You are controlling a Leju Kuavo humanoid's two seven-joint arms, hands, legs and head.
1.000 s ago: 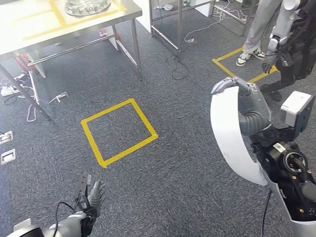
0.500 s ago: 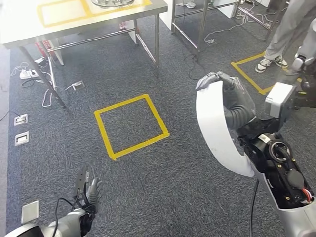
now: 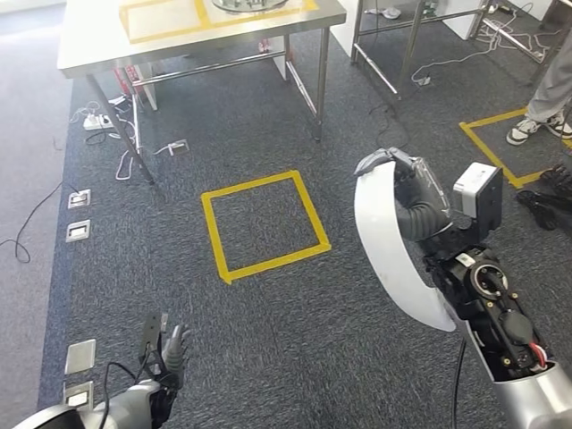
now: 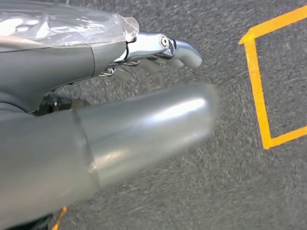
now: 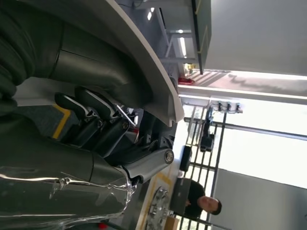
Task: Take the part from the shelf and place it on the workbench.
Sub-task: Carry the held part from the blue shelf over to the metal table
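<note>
The right hand (image 3: 411, 183) grips the curved white part (image 3: 384, 241) — held above carpet; the left hand (image 3: 169, 350) hangs low, fingers apart (holding nothing), bench (image 3: 95, 40) ahead.

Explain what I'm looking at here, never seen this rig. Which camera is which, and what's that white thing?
It is a two-legged humanoid robot with two silver arms. The wide picture looks down from its head. The right hand holds a curved white part, fingers hooked over its top edge. The left hand hangs low, holding nothing. The other two pictures come from cameras at each wrist, turned sideways. Ahead are a yellow tape square on grey carpet and a steel workbench.
</note>
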